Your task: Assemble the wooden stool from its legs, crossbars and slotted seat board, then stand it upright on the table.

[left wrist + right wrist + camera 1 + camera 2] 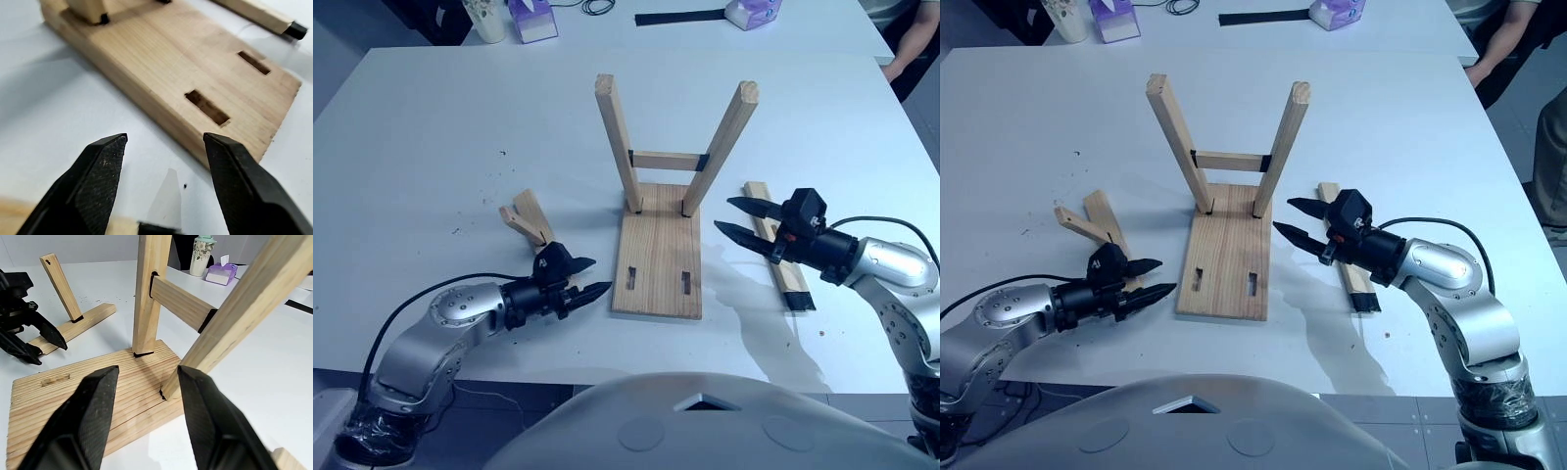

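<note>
**Half-built stool, two slots open**

The slotted seat board (pixel 656 259) lies flat on the counter (pixel 431 127) between the two sets of fingers. Two legs (pixel 618 142) joined by a crossbar (pixel 666 160) stand in its far slots; the near slots (pixel 631 277) are empty. By my reading, the step in hand is fetching the second leg set.

The left gripper (pixel 597 275) hangs just beside the board's near corner, its fingers about half open and empty. The loose V-shaped leg piece (pixel 527 217) lies just behind those fingers. The right gripper (pixel 724 214) sits by the board's other side, fingers part open and empty, above a loose leg (pixel 795 282).

The next move calls for closing on a loose piece and seating it squarely in the near slots. The counter's front edge is near the left fingers, and the standing legs crowd the right fingers; there is open room beyond.
</note>
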`<state>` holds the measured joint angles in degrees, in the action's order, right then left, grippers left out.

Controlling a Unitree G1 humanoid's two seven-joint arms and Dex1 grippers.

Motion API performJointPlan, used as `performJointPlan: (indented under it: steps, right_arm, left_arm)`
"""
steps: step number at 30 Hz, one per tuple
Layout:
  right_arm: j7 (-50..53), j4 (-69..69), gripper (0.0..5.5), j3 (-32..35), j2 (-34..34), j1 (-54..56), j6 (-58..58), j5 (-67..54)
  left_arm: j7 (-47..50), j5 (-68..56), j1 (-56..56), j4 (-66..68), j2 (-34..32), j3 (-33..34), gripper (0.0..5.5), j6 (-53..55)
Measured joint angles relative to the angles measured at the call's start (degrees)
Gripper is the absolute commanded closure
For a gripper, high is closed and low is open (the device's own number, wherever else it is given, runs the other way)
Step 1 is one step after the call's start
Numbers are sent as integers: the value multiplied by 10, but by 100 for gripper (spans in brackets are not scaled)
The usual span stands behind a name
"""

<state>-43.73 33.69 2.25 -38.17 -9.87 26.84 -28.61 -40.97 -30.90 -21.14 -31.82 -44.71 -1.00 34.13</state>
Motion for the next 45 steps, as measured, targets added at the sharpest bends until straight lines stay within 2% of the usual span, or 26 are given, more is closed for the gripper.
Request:
performJointPlan:
  steps: [3,13,25,28,31,34,38,42,45]
  right_arm:
    - [7,4,331,0,2,-10,0,0]
    - [28,17,331,0,15,-35,-5,6]
    - [30,21,331,1,15,-51,-11,15]
    - [31,22,331,5,15,-56,-16,17]
    - [34,27,331,15,15,-73,-17,18]
    - [41,37,331,27,15,-87,-17,18]
    - [44,53,331,36,16,-114,-18,18]
    - [47,55,331,36,16,-112,-18,20]
    - [47,53,331,28,16,-98,-18,21]
  left_arm:
    - [-31,1,-9,10,-31,35,259,0]
    - [-134,40,-34,50,-120,68,259,-41]
    - [-218,61,-32,121,-166,165,259,-69]
    - [-210,57,-38,112,-167,197,245,-28]
    - [-141,27,-33,60,-148,218,201,86]
    - [-50,-15,-9,4,-92,226,174,220]
    - [88,-63,48,-73,38,256,174,404]
    - [160,-60,76,-105,92,253,174,461]
    - [189,-37,64,-109,106,228,174,451]
